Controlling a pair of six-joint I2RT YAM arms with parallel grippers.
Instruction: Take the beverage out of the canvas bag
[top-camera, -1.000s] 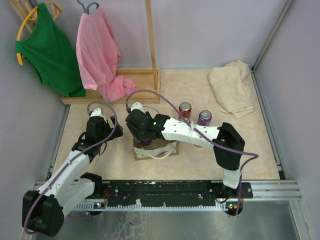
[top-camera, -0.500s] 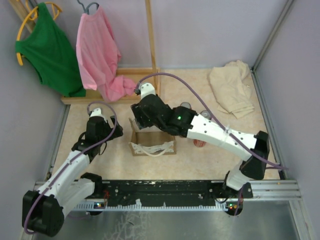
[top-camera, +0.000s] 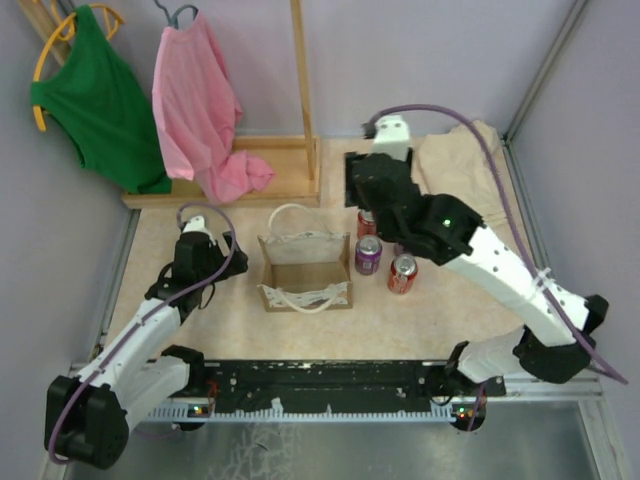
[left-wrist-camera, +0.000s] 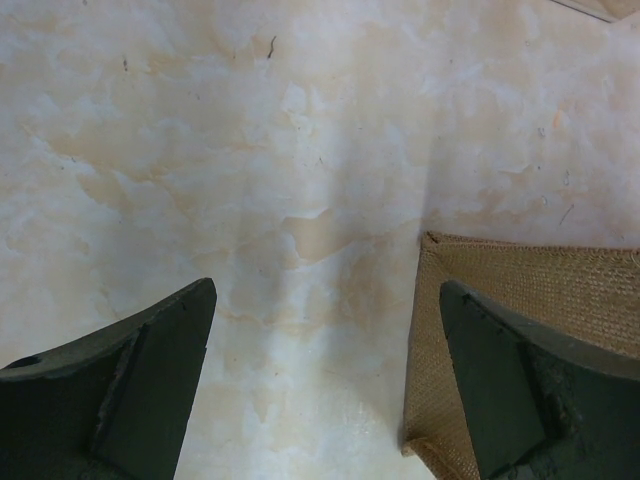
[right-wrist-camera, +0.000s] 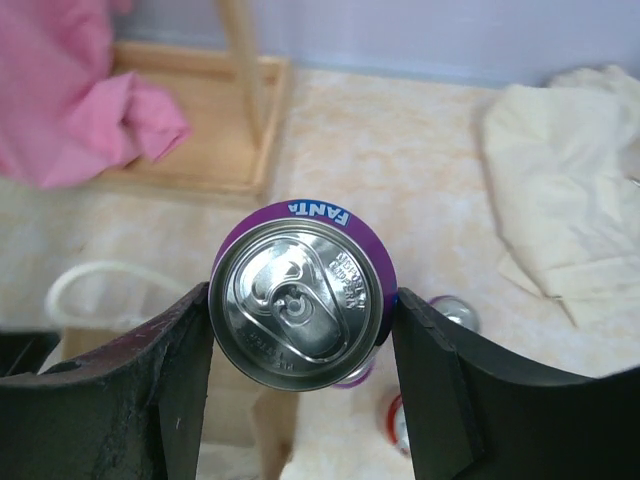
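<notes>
Most of the view is a pale mottled surface (top-camera: 240, 325). A pink shirt (top-camera: 195, 100) hangs at the back left, and a beige cloth (right-wrist-camera: 560, 190) lies crumpled at the back right. The bag (top-camera: 300, 272) sits upright with its top open, 1 rope handle looped behind it and 1 lying in front. The left hand (left-wrist-camera: 325, 295) is spread with nothing between its fingers, low over the surface, just beside a corner of the bag. The right hand (right-wrist-camera: 302, 290) pinches a purple Fanta can (right-wrist-camera: 300, 330) by its sides, lid toward the wrist camera, out of the bag and to its right. 2 red cans stand on the surface near the bag.
</notes>
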